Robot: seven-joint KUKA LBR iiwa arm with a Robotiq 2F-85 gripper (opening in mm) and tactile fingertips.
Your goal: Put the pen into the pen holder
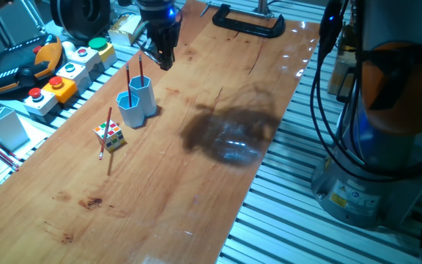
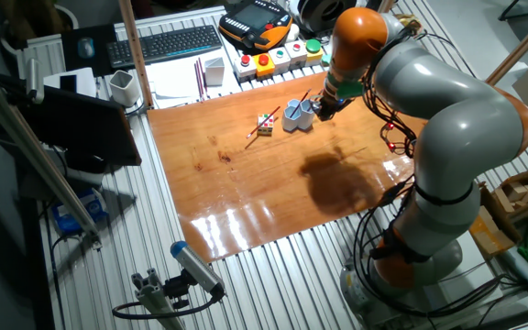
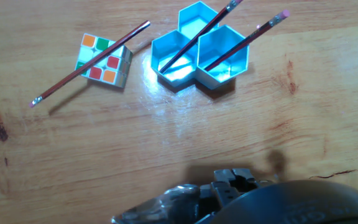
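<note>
Pens (image 3: 199, 37) propped aslant in pen holder (image 1: 137, 100) — too tall to drop inside; gripper (image 1: 164, 57) above, spread unclear.

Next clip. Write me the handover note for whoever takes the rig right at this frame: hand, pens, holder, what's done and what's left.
Hand: raised behind the pen holder, holding nothing; whether the fingers are open can't be told.
Holder: upright on the table, with two red pens standing in it, in separate tubes.
Third red pen: outside, lying tilted across the puzzle cube beside the holder.
Done: two pens are in.
Left: if the cube pen also counts, pick it up and drop it into a tube.
</note>
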